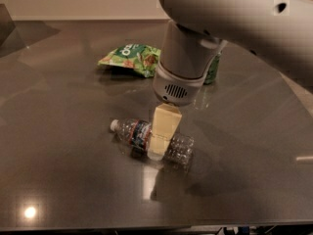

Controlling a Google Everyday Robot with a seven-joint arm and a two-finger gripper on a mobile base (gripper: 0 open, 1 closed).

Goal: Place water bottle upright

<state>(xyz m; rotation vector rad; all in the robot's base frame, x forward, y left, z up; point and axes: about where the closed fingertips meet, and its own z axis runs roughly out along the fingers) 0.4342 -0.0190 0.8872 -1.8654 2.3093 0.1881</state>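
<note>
The water bottle (181, 148) lies on its side on the dark grey table (63, 131), with its white cap (114, 125) pointing left and its blue-and-white label band (139, 133) just right of the cap. My gripper (161, 136) hangs down from the big white arm (230, 13) over the middle of the bottle and covers part of its body. I cannot tell whether it touches the bottle.
A green snack bag (129, 58) lies behind the bottle, further back on the table. A green can (213, 70) stands partly hidden behind the arm. The table's front edge (146, 226) runs along the bottom of the view.
</note>
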